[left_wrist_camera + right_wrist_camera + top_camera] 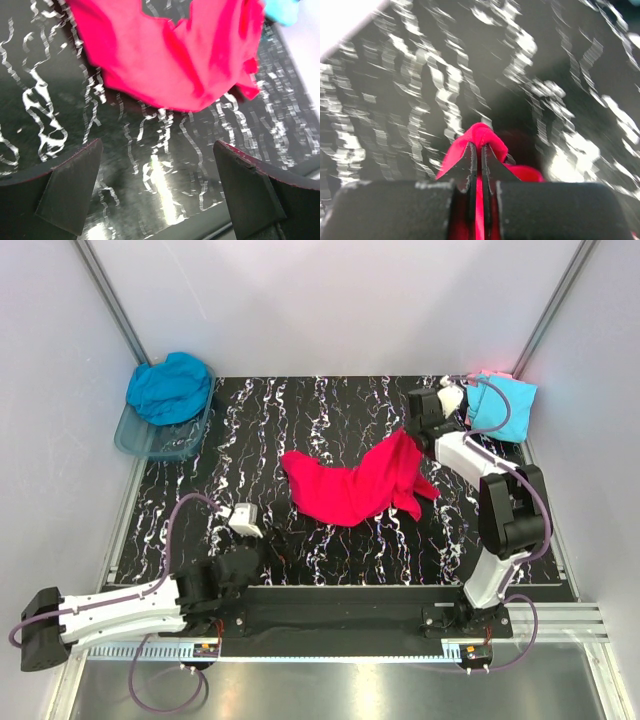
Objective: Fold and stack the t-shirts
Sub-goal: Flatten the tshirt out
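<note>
The bright pink-red t-shirt (pixel 350 485) lies crumpled in the middle of the black marbled table (pixel 300 410). Its right end is lifted, with my right gripper (pixel 408 437) shut on a fold of it. In the right wrist view the jaws (pixel 476 148) pinch the red cloth (pixel 481 133), which bulges over the tips. My left gripper (pixel 250 552) hovers low near the front left, open and empty, short of the shirt. In the left wrist view its fingers (pixel 156 150) stand wide apart, with the pink-red shirt (pixel 165 55) ahead. A teal-blue t-shirt (pixel 170 388) fills the tub.
The clear bluish tub (pixel 150 443) sits at the back left corner. A light cyan t-shirt (pixel 512 405) with a pale pink one (pixel 490 376) behind it lies at the back right, close to the right arm. White walls enclose the table on three sides.
</note>
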Motion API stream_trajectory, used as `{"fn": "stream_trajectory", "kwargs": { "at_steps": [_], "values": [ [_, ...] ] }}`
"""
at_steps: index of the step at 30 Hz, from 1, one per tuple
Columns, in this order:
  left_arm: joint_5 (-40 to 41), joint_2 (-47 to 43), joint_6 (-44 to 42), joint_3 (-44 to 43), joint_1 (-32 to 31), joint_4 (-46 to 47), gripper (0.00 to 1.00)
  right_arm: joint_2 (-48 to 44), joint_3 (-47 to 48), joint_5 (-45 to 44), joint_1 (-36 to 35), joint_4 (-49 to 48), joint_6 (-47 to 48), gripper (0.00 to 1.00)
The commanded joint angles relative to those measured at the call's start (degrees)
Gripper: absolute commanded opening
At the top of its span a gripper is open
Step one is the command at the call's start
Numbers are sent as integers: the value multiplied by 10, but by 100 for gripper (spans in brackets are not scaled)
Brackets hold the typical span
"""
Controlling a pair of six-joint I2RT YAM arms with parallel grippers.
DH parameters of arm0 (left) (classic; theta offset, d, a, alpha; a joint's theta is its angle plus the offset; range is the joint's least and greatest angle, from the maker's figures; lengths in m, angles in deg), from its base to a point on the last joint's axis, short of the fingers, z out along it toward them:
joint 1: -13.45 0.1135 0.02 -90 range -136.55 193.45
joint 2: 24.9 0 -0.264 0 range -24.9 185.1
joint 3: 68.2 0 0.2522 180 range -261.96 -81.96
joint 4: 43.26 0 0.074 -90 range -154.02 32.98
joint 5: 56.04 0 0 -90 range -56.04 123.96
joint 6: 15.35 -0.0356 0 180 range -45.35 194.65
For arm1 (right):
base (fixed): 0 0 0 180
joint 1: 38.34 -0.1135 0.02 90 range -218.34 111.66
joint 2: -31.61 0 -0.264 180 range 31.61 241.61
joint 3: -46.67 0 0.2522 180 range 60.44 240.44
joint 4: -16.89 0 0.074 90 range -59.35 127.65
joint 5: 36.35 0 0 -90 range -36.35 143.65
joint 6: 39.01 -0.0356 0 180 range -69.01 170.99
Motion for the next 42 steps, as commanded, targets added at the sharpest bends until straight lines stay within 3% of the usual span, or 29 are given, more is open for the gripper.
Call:
{"fn": "stream_trajectory", "kwargs": {
  "at_steps": [1,5,9,10,11,12,14,18,24,28,35,42],
  "values": [
    [33,23,19,-5,-7,6,99,14,75,41,-3,-68,45,0],
    [35,74,15,-18,-17,25,99,39,115,145,-4,-130,52,0],
    [44,102,11,-35,-33,28,99,95,185,157,-4,-77,52,1],
    [50,106,11,-38,-37,29,99,123,201,158,-4,-36,60,10],
    [53,111,9,-39,-41,28,99,132,211,158,-4,-27,63,44],
    [56,114,8,-41,-47,29,99,133,204,138,-5,-22,61,59],
    [65,122,9,-44,-54,28,99,101,154,116,-4,-27,43,73],
    [76,140,9,-48,-73,34,99,-41,14,88,-6,-134,21,73],
    [93,159,7,-49,-87,42,99,-249,-61,7,-30,-40,-2,69],
    [97,144,15,-34,-90,51,99,-327,-143,-15,-33,14,-42,67],
    [100,108,19,-15,-93,52,99,-363,-287,3,-33,33,-88,64],
    [114,70,17,-6,-93,30,99,-315,-331,20,-34,27,-81,64]
  ]
}}
